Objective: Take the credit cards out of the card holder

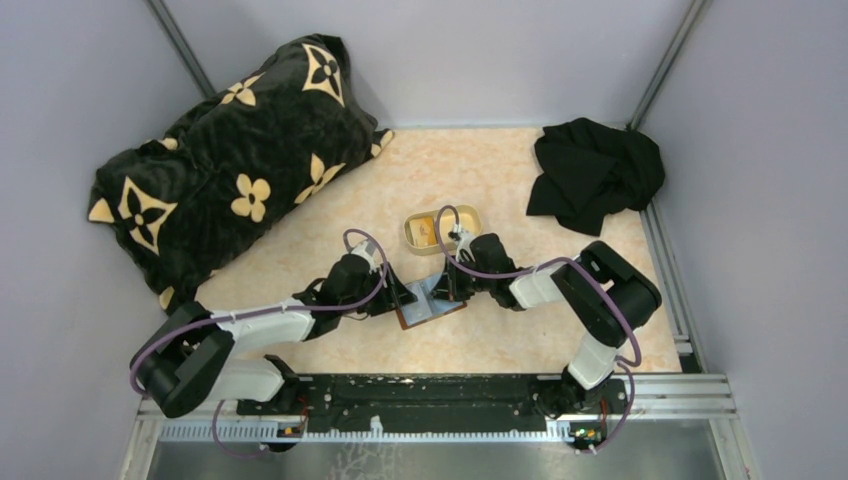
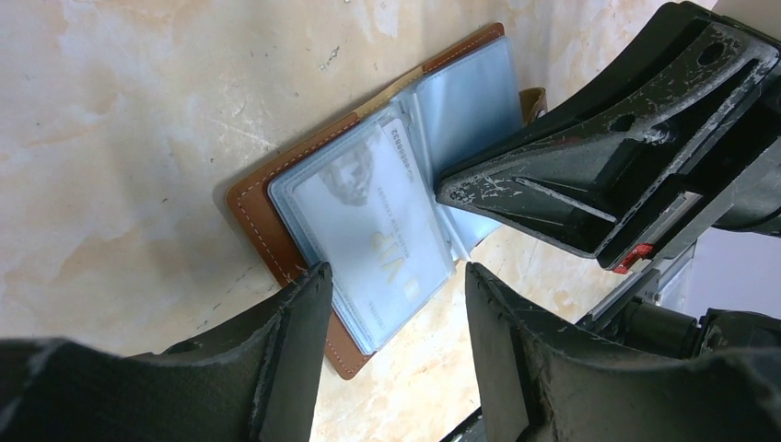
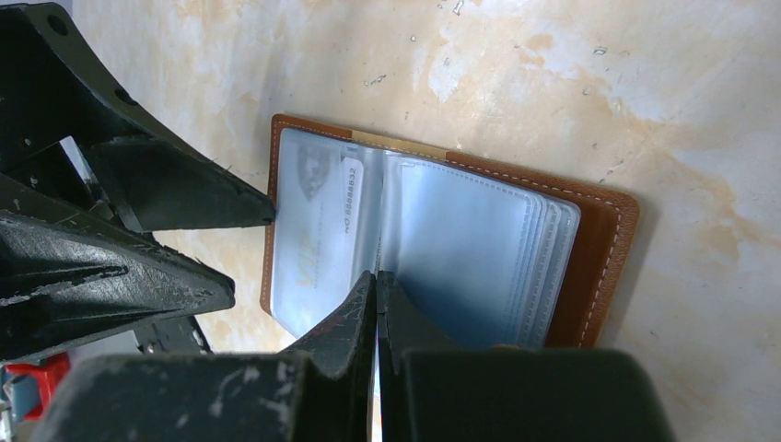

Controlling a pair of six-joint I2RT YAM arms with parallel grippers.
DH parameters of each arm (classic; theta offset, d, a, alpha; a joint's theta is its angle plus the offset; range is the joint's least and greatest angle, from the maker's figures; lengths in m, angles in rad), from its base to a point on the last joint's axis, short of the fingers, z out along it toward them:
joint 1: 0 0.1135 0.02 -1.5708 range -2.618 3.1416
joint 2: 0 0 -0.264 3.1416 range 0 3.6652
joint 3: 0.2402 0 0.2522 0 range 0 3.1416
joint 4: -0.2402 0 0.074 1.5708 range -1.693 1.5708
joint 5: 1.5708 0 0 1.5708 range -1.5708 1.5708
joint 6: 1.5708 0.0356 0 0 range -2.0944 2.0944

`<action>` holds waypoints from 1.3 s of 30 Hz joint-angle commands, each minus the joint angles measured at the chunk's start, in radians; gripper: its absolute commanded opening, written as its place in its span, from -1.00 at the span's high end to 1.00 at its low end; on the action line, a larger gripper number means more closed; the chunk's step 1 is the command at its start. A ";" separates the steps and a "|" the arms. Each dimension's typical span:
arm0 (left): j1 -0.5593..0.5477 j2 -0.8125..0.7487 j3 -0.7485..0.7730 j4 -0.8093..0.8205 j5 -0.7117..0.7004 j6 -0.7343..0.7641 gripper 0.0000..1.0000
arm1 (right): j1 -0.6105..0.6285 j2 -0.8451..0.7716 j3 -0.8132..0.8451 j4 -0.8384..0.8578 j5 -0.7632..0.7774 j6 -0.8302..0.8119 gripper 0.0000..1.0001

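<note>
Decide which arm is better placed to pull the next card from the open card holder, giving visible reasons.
Left. The left gripper is open and lined up on the edge of the white card in the card holder. The right gripper is shut, tips at the holder's fold, likely steadying it.

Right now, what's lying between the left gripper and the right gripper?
An open page of the card holder, a pale card sleeved in it; clearest in the left wrist view.

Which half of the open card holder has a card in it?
The half nearest the left gripper: a pale card shows through its sleeve; the other half's sleeves look empty.
</note>
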 commanded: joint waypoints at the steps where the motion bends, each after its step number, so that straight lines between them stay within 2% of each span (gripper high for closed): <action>1: -0.006 0.006 -0.004 0.026 -0.001 -0.011 -0.24 | 0.012 0.060 -0.020 -0.115 0.034 -0.034 1.00; 27: -0.010 0.095 0.002 0.188 0.056 -0.067 -0.23 | 0.012 0.067 -0.044 -0.081 0.022 -0.023 1.00; 39: -0.034 0.071 -0.007 0.257 0.019 -0.121 -0.24 | 0.012 0.073 -0.055 -0.065 0.021 -0.020 1.00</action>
